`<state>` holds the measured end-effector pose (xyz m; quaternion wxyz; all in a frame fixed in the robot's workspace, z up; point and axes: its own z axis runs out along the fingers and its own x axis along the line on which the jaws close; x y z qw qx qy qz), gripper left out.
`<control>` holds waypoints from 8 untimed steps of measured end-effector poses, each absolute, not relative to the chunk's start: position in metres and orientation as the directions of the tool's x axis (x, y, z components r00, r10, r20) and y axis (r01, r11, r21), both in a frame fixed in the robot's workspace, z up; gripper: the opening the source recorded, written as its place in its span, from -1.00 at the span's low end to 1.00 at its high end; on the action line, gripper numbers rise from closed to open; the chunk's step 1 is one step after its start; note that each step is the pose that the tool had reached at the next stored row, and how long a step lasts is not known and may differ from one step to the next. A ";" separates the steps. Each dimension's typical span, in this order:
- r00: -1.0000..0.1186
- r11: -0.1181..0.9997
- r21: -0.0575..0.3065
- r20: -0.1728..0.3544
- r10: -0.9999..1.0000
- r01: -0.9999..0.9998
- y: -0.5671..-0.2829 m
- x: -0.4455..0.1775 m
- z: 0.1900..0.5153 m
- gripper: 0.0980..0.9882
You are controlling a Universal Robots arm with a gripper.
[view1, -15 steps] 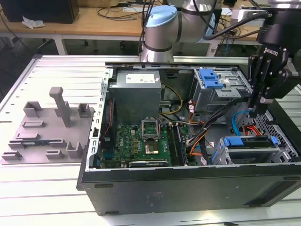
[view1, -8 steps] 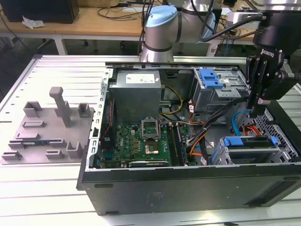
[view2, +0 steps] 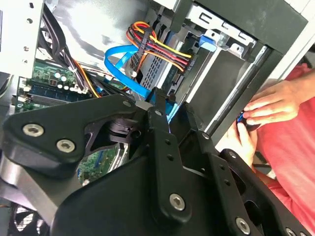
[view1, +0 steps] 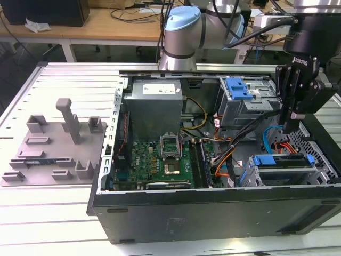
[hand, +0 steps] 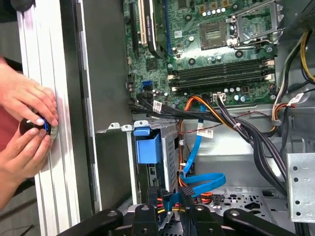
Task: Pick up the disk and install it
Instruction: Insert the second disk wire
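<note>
hovering gripper (view1: 290,124) over cage (view1: 282,169) inside case (view1: 213,213), fingers part open on nothing; disk (hand: 148,147) sits slotted in cage, cables beside cage; person's hands (hand: 24,128) at case edge.

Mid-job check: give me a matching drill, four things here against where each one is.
1 gripper
2 motherboard
3 grey fixture
4 hands

A on the table, exterior view's left
B inside the case, exterior view's right
C around a small dark round object
D green, flat, mid-case

Pairs: 1-B, 2-D, 3-A, 4-C
</note>
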<state>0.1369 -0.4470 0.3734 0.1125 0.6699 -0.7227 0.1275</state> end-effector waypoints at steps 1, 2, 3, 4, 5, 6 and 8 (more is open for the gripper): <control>-0.068 0.060 -0.034 0.338 -0.939 -0.998 -0.446 0.137 0.373 -0.52; -0.068 0.060 -0.034 0.338 -0.939 -0.998 -0.446 0.137 0.372 -0.52; -0.069 0.061 -0.034 0.338 -0.939 -0.998 -0.446 0.137 0.372 -0.52; -0.071 0.063 -0.034 0.338 -0.939 -0.997 -0.446 0.137 0.371 -0.52; -0.073 0.065 -0.034 0.338 -0.938 -0.997 -0.446 0.137 0.371 -0.52; -0.075 0.068 -0.034 0.338 -0.938 -0.997 -0.446 0.137 0.371 -0.52; -0.083 0.075 -0.034 0.338 -0.938 -0.997 -0.446 0.137 0.371 -0.52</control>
